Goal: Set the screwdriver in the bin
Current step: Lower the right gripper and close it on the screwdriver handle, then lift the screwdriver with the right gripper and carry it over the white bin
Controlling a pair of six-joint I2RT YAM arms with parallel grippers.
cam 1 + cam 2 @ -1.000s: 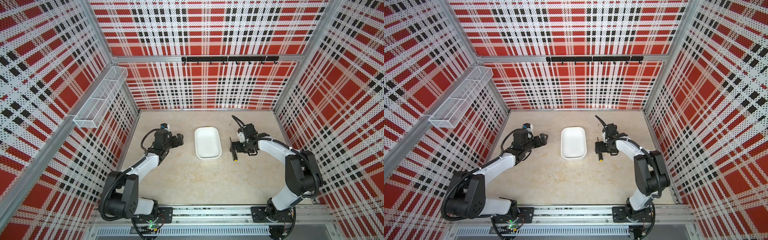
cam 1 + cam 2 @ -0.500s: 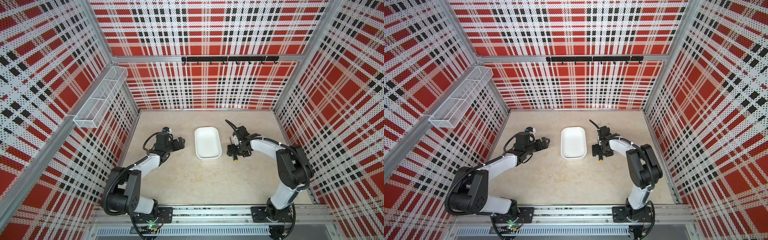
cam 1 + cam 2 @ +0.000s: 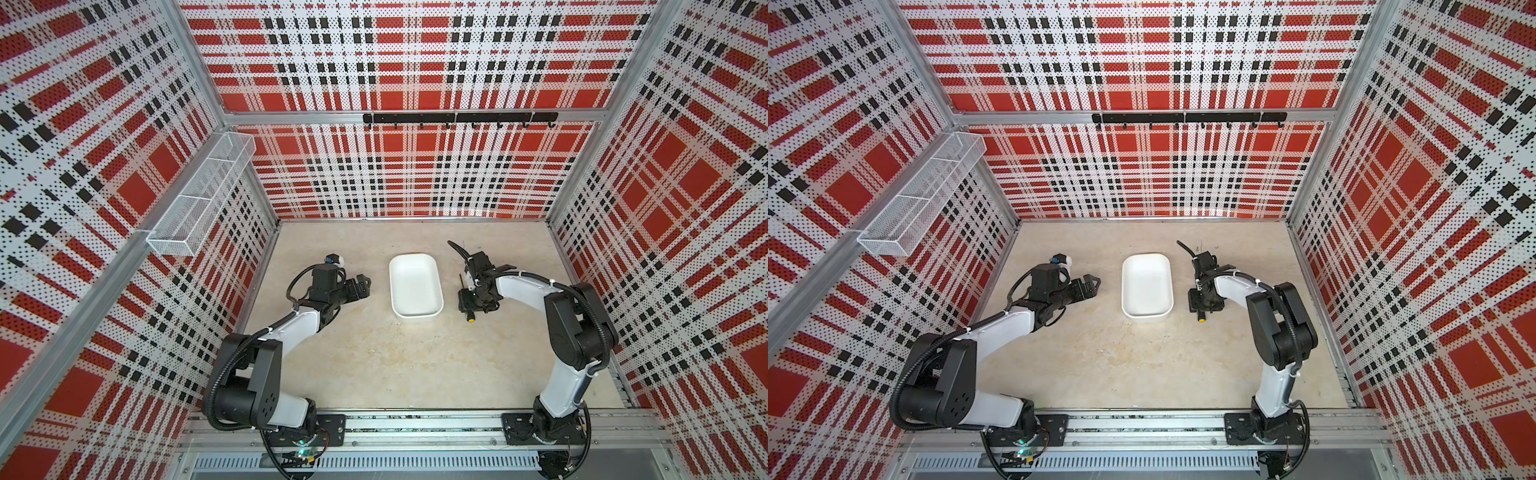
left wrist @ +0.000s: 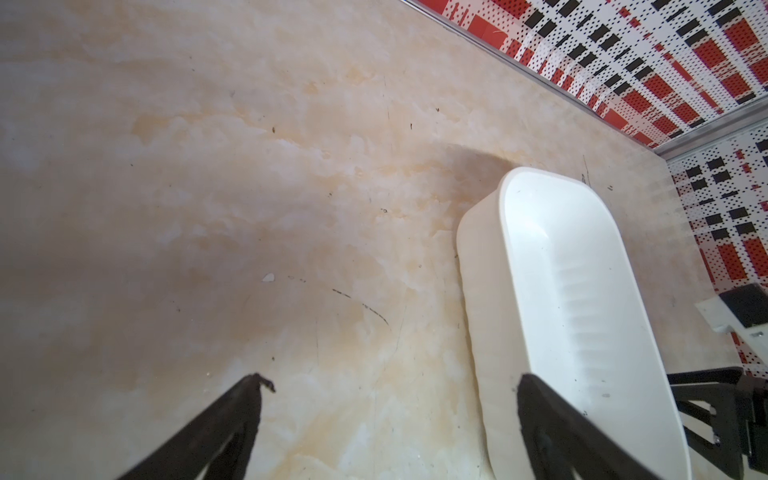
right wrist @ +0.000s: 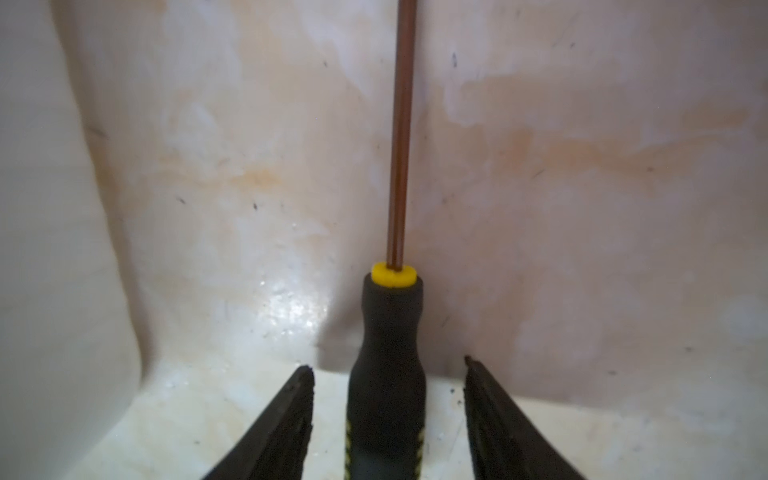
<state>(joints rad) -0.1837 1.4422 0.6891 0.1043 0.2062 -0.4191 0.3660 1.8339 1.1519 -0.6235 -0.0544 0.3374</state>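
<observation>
The task is judged to be at the grasping stage, and nothing has been delivered. The bin (image 3: 415, 286) is seen empty at the centre of both top views. The screwdriver (image 3: 471, 318) lies on the tabletop (image 3: 374, 365) just right of the bin, apart from its wall. In the right wrist view its handle is straddled by the right gripper (image 5: 387, 363), with a gap visible on each side, so nothing is gripped. Closing, lifting, carrying and releasing are left. The left gripper (image 4: 390, 378) is held spread and empty beside the bin. The shaft tip is cut off at the upper edge of the right wrist view. In the top views most of the handle is hidden under the gripper.
</observation>
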